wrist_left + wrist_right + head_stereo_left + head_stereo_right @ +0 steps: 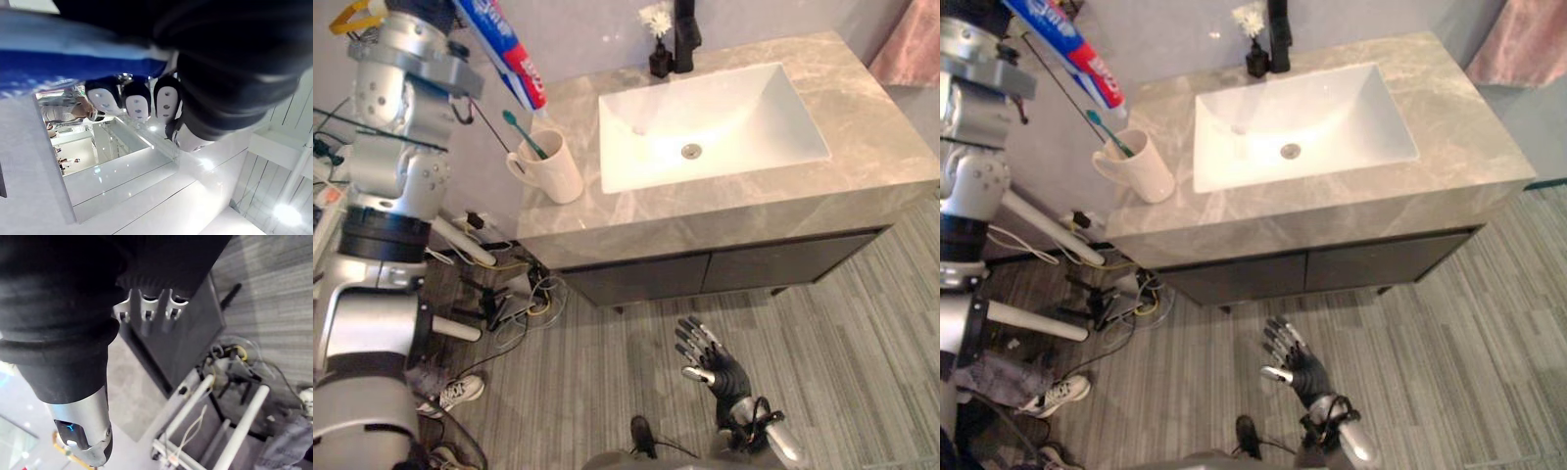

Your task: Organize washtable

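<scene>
A blue, red and white toothpaste tube (509, 49) hangs tilted above the left end of the grey marble washtable (871, 147). My left hand (166, 103) is raised and shut on it, its fingers curled round the blue tube (73, 58) in the left wrist view. Under the tube's tip, a white mug (551, 168) holds a green toothbrush (526, 134) on the counter's left end. A white sink (705, 117) fills the middle of the counter. My right hand (710, 364) hovers low over the floor in front of the cabinet, open and holding nothing.
A black faucet (686, 34) and a small black vase with a white flower (658, 44) stand behind the sink. Dark cabinet doors (705, 274) sit below the counter. A pink towel (913, 44) hangs far right. Cables and a shoe (455, 392) lie on the floor at left.
</scene>
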